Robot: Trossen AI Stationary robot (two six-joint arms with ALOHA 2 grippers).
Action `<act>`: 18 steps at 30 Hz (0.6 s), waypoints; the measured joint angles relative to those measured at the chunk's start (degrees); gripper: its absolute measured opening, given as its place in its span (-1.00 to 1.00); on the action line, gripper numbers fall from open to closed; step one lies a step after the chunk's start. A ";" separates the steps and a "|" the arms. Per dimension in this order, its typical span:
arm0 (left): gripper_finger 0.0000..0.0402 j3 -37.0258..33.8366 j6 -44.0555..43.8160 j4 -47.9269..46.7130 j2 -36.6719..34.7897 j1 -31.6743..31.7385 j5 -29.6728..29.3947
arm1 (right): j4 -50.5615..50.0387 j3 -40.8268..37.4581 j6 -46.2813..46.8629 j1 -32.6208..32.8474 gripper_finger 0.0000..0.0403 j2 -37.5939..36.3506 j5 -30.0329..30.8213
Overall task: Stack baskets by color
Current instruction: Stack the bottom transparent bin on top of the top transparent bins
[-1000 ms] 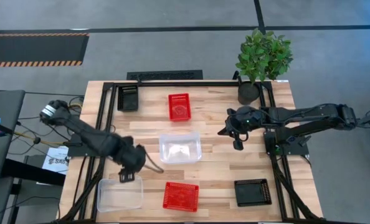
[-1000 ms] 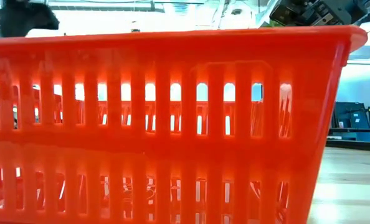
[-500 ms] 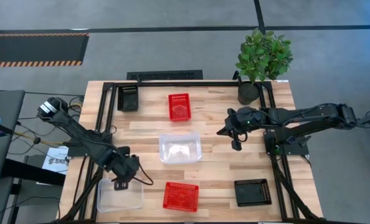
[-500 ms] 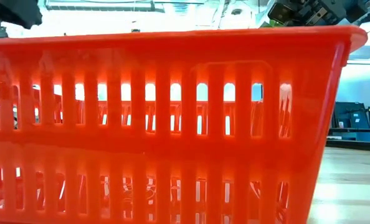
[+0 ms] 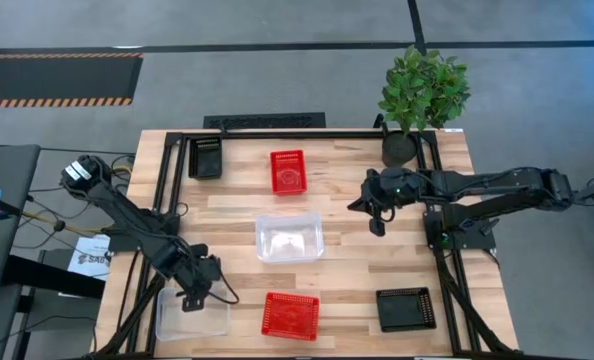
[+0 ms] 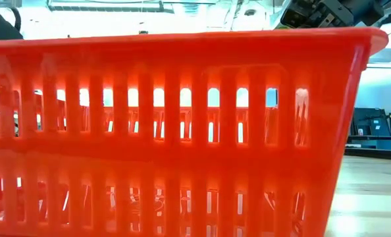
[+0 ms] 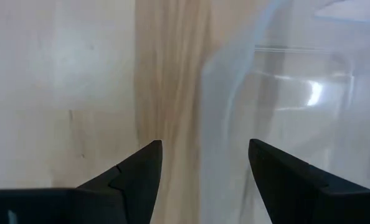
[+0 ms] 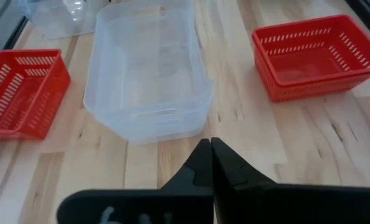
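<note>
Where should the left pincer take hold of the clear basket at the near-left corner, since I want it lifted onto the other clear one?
Probably the rim of the clear basket, coming straight down. It sits upright with its mouth open, so one finger can go inside the thin wall and one outside. The left pincer is open at that rim, the wall roughly between its fingers. The middle clear basket is apart.

High view: straight down from above, whole table [image 5: 347, 265] and both arms in frame, floor around it.

Low view: table-top height, level, so near a red basket [image 6: 176, 131] that it fills the frame; room shows at right edge.

Left wrist view: very close, past own fingers, at a clear basket [image 7: 297, 93] wall and wood.

Right wrist view: farther back, over clear stack [image 8: 149, 68], frame centre. Shared with high view.
</note>
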 joint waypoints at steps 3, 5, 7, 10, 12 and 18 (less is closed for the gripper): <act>0.12 -0.99 -0.02 0.50 0.01 -0.02 -0.57 | 0.02 0.00 0.00 -0.32 -0.97 0.00 0.00; 0.09 -1.58 -0.03 1.11 0.54 -0.04 -0.63 | 0.02 0.00 0.00 -0.47 -0.97 0.00 0.00; 0.02 -2.15 0.24 1.08 1.10 -0.29 -0.46 | 0.00 0.00 0.00 -0.63 -0.97 0.00 -0.02; -0.16 -2.38 1.12 0.87 2.16 -0.31 0.16 | 0.04 0.00 -0.04 -0.63 -0.97 0.00 -0.02; -0.31 -2.35 2.15 0.87 2.44 -0.31 0.13 | 0.11 0.00 -0.04 -0.63 -0.97 0.00 -0.02; -0.77 -2.28 2.64 0.46 2.47 -0.31 0.09 | 0.44 0.00 -0.07 -0.61 -0.97 0.00 -0.02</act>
